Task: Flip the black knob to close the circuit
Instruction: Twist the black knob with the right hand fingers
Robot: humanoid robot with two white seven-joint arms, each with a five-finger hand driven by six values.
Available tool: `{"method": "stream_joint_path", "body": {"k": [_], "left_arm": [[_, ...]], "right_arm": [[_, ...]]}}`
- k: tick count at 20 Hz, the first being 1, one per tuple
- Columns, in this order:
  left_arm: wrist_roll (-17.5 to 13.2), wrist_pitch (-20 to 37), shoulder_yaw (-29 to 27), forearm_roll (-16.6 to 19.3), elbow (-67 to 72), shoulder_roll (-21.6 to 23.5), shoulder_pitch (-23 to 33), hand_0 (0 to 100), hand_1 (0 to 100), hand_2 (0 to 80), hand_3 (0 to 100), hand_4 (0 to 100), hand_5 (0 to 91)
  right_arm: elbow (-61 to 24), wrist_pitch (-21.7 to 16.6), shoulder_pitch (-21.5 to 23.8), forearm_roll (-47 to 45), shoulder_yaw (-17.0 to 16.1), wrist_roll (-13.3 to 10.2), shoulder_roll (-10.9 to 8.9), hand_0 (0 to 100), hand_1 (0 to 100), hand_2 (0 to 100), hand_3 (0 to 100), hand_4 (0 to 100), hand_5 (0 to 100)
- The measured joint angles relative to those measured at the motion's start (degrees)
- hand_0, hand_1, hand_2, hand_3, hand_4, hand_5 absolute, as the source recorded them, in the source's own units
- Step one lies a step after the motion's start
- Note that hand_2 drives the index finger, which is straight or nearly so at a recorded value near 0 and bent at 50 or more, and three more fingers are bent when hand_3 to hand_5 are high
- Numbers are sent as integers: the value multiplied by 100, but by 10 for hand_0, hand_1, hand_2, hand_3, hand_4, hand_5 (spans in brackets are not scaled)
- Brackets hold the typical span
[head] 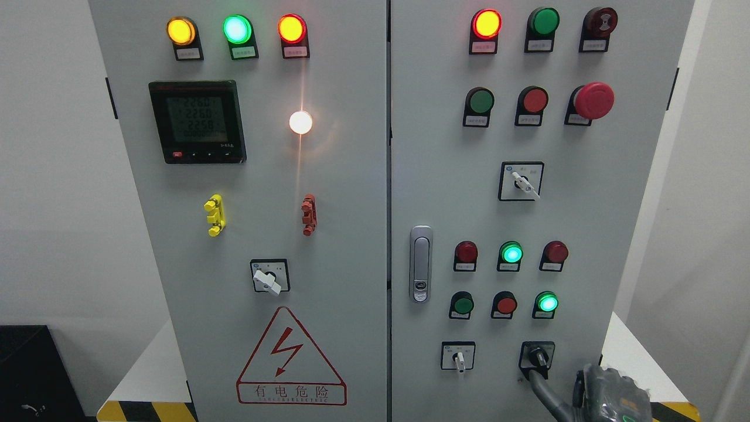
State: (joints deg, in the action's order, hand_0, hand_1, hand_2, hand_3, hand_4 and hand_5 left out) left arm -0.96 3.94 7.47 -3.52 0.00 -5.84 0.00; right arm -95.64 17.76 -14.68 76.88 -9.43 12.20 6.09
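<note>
Right robot hand (612, 392) enters at the lower right edge, one dark finger (542, 394) stretched up to touch the black knob (536, 356); whether the other fingers are curled or spread I cannot tell. Left robot hand not visible. Knob sits at bottom right of the cabinet's right door (633, 205), beside a white selector switch (459, 357). Judgement: contact made, turn not yet complete. To do it well, keep the fingertip seated on the knob's lever and push sideways along its arc, without sliding off the tip. No containers visible; the cabinet is shut, latch handle (420, 264) untouched.
</note>
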Motion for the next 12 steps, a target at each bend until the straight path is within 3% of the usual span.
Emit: {"method": "stream_joint_path", "body": {"k": [12], "left_arm": [[0, 0, 0, 0, 0, -1, 0, 120, 556, 0, 0, 0, 0]], "right_arm": [[66, -3, -77, -13, -167, 20, 4, 0, 0, 891, 1000, 917, 999]]}}
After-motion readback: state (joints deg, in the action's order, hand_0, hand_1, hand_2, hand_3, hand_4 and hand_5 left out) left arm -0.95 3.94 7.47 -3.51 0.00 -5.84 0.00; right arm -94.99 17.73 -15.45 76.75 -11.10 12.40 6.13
